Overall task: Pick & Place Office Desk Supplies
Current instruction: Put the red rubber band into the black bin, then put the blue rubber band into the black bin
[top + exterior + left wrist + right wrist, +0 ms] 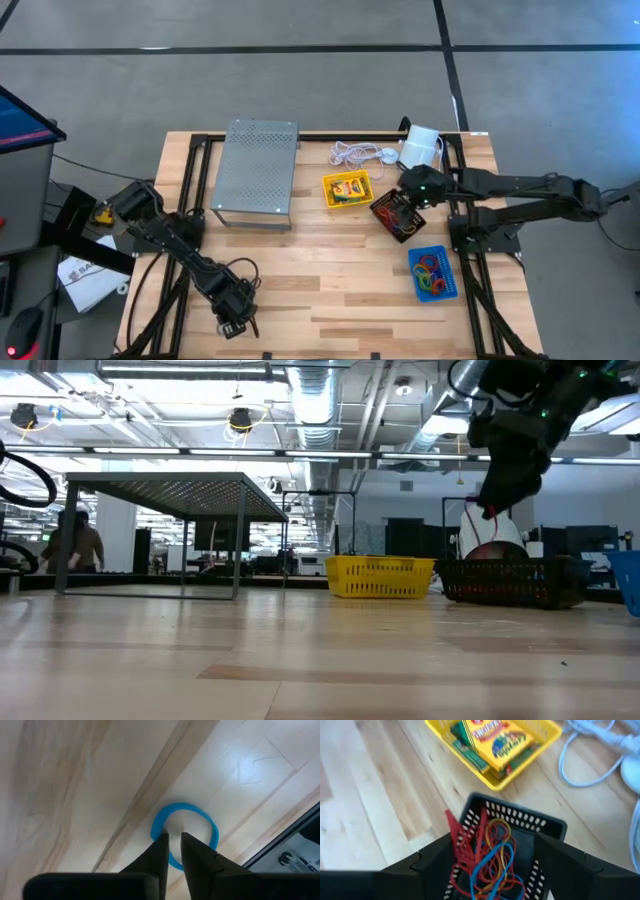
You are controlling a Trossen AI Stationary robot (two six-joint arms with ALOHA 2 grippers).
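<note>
A blue rubber-band loop (200, 817) lies flat on the wood near the table's near left edge. My left gripper (236, 325) points down at it. Its fingers (161, 851) stand a narrow gap apart astride the loop's near arc. My right gripper (408, 190) hangs open above the black mesh tray (395, 215), which holds several coloured rubber bands (495, 850). The yellow tray (347, 188) holds crayon boxes (495, 742). The blue tray (433, 272) holds more bands. My left gripper comes from above, slanting down, with its two fingertips at the blue loop's near arc (172, 861), which runs across the gap between them. The loop lies flat on the table. Whether the fingers touch the band I cannot tell.
A perforated grey metal stand (257, 170) sits at the far left of the table. A coiled white cord (355, 153) and a white cylinder (422, 147) lie at the far edge. Bare wood stretches across the middle and near side. A person (80, 545) stands far off in the room.
</note>
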